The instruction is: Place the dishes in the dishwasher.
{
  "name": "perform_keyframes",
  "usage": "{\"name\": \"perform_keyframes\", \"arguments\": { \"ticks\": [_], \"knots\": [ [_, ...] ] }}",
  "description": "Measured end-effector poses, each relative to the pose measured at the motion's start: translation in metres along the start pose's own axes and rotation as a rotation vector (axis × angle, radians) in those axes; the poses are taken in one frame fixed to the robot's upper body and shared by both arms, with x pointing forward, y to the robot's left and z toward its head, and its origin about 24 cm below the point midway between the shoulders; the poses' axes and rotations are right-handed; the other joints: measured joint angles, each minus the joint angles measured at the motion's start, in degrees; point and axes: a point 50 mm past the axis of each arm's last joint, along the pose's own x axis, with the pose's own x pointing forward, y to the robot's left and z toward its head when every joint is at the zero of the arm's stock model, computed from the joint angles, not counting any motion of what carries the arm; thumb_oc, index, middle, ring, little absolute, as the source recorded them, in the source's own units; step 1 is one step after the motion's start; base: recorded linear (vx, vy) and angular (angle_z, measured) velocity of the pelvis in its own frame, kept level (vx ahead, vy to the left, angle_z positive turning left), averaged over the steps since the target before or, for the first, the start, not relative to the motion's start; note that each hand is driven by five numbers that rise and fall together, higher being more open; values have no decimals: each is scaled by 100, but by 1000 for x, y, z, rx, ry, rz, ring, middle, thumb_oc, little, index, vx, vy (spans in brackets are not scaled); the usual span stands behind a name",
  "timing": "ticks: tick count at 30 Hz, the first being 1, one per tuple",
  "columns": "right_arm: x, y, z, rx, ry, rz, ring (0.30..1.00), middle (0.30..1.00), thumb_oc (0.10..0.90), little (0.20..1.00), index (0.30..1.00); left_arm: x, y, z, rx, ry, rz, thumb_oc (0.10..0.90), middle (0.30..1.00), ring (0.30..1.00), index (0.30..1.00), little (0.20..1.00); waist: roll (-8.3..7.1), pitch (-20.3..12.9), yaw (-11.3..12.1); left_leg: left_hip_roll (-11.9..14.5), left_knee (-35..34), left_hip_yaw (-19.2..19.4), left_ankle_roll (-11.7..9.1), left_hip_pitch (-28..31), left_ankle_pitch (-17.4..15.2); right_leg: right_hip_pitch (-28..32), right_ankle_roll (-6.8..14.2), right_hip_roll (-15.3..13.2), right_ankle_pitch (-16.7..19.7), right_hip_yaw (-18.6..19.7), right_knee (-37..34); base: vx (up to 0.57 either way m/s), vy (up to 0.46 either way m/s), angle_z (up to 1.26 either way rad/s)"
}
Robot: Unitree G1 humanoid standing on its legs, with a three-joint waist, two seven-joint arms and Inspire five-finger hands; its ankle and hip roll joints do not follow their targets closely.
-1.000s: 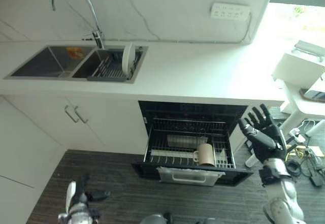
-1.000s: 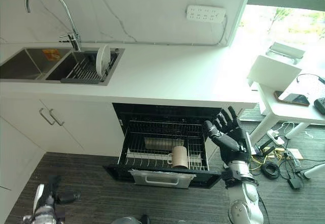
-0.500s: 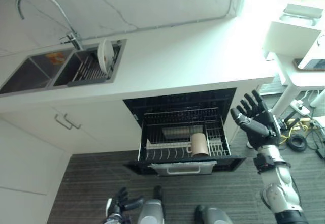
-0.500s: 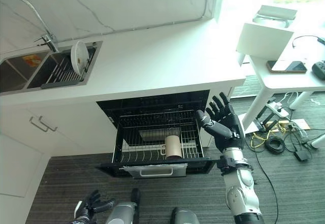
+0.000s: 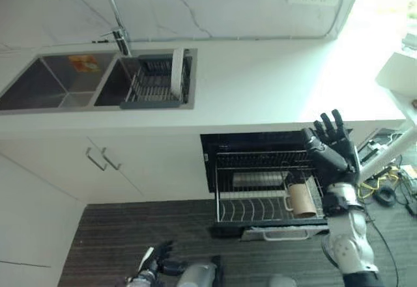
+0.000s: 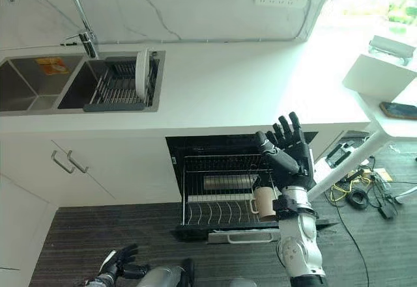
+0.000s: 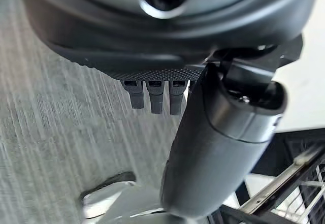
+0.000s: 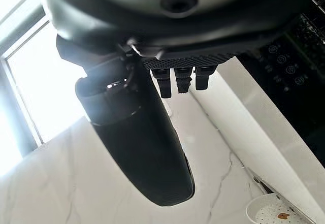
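**Plate waits in the sink rack, robot hands empty**

The right robot hand (image 6: 290, 149) is raised with straight, spread fingers and holds nothing. It hovers at the right edge of the open dishwasher (image 5: 264, 145). Just left of it, the pulled-out rack (image 6: 221, 199) carries a beige mug (image 6: 264, 202) on its side at the near right and a flat grey tray further in. The left robot hand (image 6: 116, 263) hangs low near the floor, fingers relaxed and empty.

Far left across the worktop (image 6: 221, 85), a white plate (image 6: 141, 74) stands on edge in the drainer (image 6: 117, 88) in the right basin of the sink (image 5: 49, 82), beside the tap.

The plate looks stiff, smooth and breakable, likely slippery if wet. I would pinch its upper rim, thumb against fingers, and lift straight up out of the slots.
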Motion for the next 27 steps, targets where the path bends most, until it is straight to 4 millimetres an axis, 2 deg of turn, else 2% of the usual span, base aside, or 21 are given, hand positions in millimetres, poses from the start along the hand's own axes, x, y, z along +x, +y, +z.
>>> {"name": "perform_keyframes", "arguments": {
  "ticks": [1,2,3,4,5,7,9,10,11,12,13,14,15,16,18,19,20,21,22,25,27],
  "knots": [
    [1,4,-3,9,6,5,900,900,800,900,900,-1,2,-3,7,8,4,800,900,900,900,900,-32,-25,69,12,-32,147,77,-32,-49,-46,17,12,-14,-345,21,-38,78,-72],
    [1,5,-4,7,12,0,900,900,800,900,900,-1,-1,-3,12,11,0,800,900,900,900,900,-6,-50,84,27,-90,147,82,-74,-33,-85,62,264,-106,-488,194,-44,4,-33],
    [-1,3,-7,2,26,-18,900,900,800,900,900,-3,-1,-8,2,26,5,800,900,900,900,900,30,-60,48,42,-224,-53,-97,-75,89,-79,18,972,-457,-98,480,-15,-67,-10],
    [-2,1,-7,-18,31,-19,900,900,800,900,900,-8,0,-20,-54,49,32,800,900,900,900,900,-55,-122,112,47,-475,5,-407,-42,295,-91,-292,1533,-768,-108,639,-5,-102,-7],
    [-1,1,-5,-30,27,-10,900,900,800,900,900,-9,0,-23,-59,59,33,800,900,900,900,900,-101,-153,131,-35,-555,1,-468,-37,334,-62,-439,1608,-852,-186,525,31,-85,-20],
    [3,-1,3,-66,12,10,900,900,800,900,900,-13,-8,-34,-71,101,14,800,900,900,900,900,-28,-157,85,-234,-647,-41,-365,-48,461,-68,-618,1581,-1035,-165,386,28,-73,-2],
    [0,-10,4,-94,28,-11,900,900,800,900,900,-15,-12,-40,-82,123,10,800,900,900,900,900,43,-164,66,-314,-849,-71,-455,12,464,-60,-713,1619,-1003,-171,346,30,-50,27],
    [-1,-14,1,-95,40,-21,900,900,800,900,900,-14,-9,-37,-88,116,20,800,900,900,900,900,-103,-150,24,-404,-598,-57,-421,-67,188,-86,-817,1379,-825,-189,240,31,-52,13],
    [-4,-16,-2,-95,56,-27,900,900,800,900,900,-14,-5,-37,-101,115,35,800,900,900,900,900,-205,-117,77,-319,522,-257,-158,-310,-195,-143,-822,1265,-777,-164,276,-5,4,4],
    [-8,-21,2,-129,71,2,900,900,800,900,900,-20,-7,-47,-112,136,45,800,900,900,900,900,-115,-168,71,205,258,-606,-621,236,-533,-288,-653,1264,-956,-170,738,-5,142,-7],
    [-8,-21,2,-130,70,3,900,900,800,900,900,-20,-7,-47,-112,136,44,800,900,900,900,900,-117,-167,70,202,238,-605,-619,243,-551,-292,-657,1262,-961,-170,747,8,208,-4],
    [-4,-19,4,-132,55,10,900,900,800,900,900,-19,-4,-43,-46,128,34,800,900,900,900,900,-267,-68,95,-124,-413,-470,-630,490,66,-562,-625,1039,-946,45,798,112,378,4],
    [0,-16,6,-131,42,22,900,900,800,900,900,-16,-11,-38,-37,126,13,800,900,900,900,900,-100,-18,110,-126,-319,-484,-567,464,58,-495,-648,1024,-789,47,720,146,409,7],
    [3,-14,6,-128,36,27,900,900,800,900,900,-13,-12,-34,-41,116,9,800,900,900,900,900,-111,75,114,-102,69,-547,-676,229,-37,-432,-664,993,-772,69,642,177,571,3],
    [10,-8,10,-131,23,51,900,900,800,900,900,-5,-8,-19,-36,86,1,800,900,900,900,900,42,208,167,290,180,-1090,-792,-224,-114,-422,-599,993,-789,208,512,125,455,-29],
    [13,-8,13,-148,20,54,900,900,800,900,900,-4,-6,-15,10,75,-16,800,900,900,900,900,121,199,235,561,112,-988,-782,-231,-133,-478,-458,812,-727,296,512,180,437,-62],
    [14,-12,18,-150,1,25,900,900,800,900,900,-4,-10,-15,100,90,-65,800,900,900,900,900,195,156,148,574,97,-850,-745,16,-181,-411,-142,594,-568,197,417,211,445,-52],
    [13,-14,19,-142,-10,5,900,900,800,900,900,-3,-12,-14,163,87,-87,800,900,900,900,900,188,159,94,485,13,-852,-847,47,-67,-360,-25,508,-495,193,370,184,295,-18],
    [11,-16,16,-133,-3,-13,900,900,800,900,900,-2,-8,-9,253,70,-97,800,900,900,900,900,28,165,88,293,-52,-737,-705,113,-93,-276,3,351,-409,329,166,153,239,-4],
    [4,-5,-4,-73,41,0,900,900,800,900,900,1,-3,-1,393,70,-114,800,900,900,900,900,-222,158,123,65,58,-439,-368,294,-248,-52,-38,94,122,315,-134,150,214,-26],
    [3,1,-11,-52,57,18,900,900,800,900,900,2,0,0,414,77,-113,800,900,900,900,900,-271,149,106,63,67,-388,-259,321,-320,0,-6,232,164,277,-176,127,143,-21]
  ]
}}
